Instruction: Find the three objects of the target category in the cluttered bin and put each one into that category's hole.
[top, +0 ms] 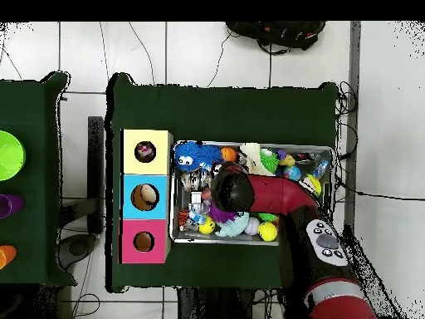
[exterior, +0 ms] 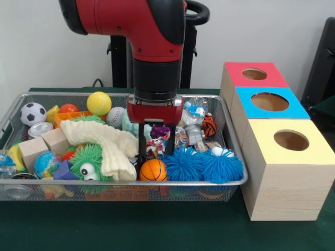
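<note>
Braided rope toy sits between the open gripper's black fingers in the wire-mesh bin.

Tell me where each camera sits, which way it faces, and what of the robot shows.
Front view: across the table, facing the robot; the red arm drops its gripper into the wire mesh bin.
Overhead view: above, looking straight down, base at the bottom; the arm covers the bin's middle.
Shared: bin, yellow-faced box, blue spiky balls.

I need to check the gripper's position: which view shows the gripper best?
The front view: the gripper hangs open over a rope toy in the bin. In the overhead view, the red arm hides it.
</note>
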### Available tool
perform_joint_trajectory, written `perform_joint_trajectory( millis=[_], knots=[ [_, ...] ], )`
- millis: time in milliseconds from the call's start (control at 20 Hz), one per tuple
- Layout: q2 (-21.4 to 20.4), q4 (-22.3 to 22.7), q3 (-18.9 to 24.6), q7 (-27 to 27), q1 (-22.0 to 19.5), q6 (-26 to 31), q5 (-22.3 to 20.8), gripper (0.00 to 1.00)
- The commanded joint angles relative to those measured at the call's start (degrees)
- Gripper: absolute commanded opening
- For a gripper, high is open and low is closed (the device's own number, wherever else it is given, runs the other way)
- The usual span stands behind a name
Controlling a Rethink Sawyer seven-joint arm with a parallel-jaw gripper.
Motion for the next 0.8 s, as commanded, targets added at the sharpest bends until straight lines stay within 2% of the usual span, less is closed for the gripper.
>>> perform_joint_trajectory(
  millis=[50,250,500,800],
  knots=[
    [3.75,7.11,0.97,2.83,-2.03,-5.63,-6.59,1.0],
    [4.55,9.0,-0.32,4.89,-1.63,-9.43,-8.4,1.0],
    [1.49,14.03,0.05,5.53,-2.42,-9.4,-8.99,1.0],
    [2.56,14.16,-0.34,5.22,-2.85,-11.24,-10.43,1.0]
  ],
)
